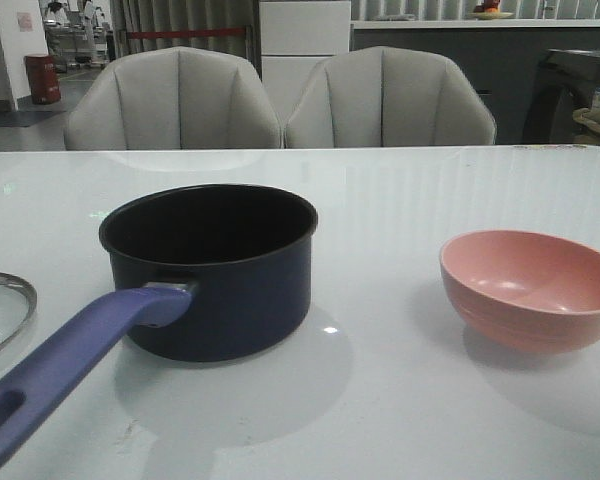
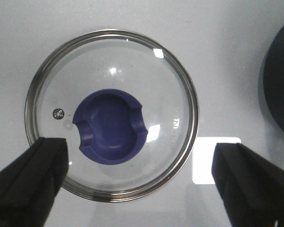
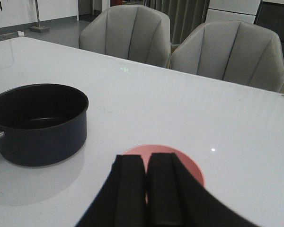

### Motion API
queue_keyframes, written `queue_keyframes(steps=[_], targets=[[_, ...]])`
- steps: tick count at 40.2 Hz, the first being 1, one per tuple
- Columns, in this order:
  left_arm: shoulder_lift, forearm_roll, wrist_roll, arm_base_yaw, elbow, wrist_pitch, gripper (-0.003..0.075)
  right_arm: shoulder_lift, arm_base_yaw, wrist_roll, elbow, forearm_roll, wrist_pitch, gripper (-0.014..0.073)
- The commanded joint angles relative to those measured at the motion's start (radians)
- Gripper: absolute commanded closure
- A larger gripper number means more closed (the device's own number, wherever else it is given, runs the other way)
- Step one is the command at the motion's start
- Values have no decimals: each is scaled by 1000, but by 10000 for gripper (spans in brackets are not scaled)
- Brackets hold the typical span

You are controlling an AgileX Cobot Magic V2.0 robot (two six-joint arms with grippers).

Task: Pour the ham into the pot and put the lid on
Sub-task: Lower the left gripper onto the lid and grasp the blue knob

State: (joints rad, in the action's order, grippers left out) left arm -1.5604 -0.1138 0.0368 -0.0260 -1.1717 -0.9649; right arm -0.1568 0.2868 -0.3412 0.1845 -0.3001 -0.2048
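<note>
The dark navy pot [image 1: 212,270] stands left of the table's middle, its purple-blue handle [image 1: 70,365] pointing toward the near left; its black inside looks empty. It also shows in the right wrist view [image 3: 38,123]. The glass lid [image 2: 111,113] with its blue knob [image 2: 111,125] lies flat on the table left of the pot; only its edge [image 1: 2,310] shows in the front view. My left gripper [image 2: 139,163] hovers open above the lid, empty. My right gripper [image 3: 146,161] is shut and empty on the near side of the pink bowl [image 3: 191,168]. No ham pieces can be made out.
The pink bowl [image 1: 535,290] sits at the right of the white table [image 1: 400,200]. Two grey chairs [image 1: 175,100] stand behind the table's far edge. The pot's rim [image 2: 279,80] lies close to the lid in the left wrist view.
</note>
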Motion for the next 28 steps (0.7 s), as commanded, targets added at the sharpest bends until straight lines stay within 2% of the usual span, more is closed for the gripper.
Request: queue_keyframes(steps=[1,10,23,28], targets=[[-29,6,3,0,-86,-44,69,-11,2,-9,25,-8,72,439],[-150,15,3,2,-189,-142,69,-11,2,-9,25,-8,72,439],[-212,11,3,74,-199,-188,69,-11,2,-9,25,-8,72,439],[-219,-33,69,78,-199,-190,69,-11,2,-9,25,-8,72,439]])
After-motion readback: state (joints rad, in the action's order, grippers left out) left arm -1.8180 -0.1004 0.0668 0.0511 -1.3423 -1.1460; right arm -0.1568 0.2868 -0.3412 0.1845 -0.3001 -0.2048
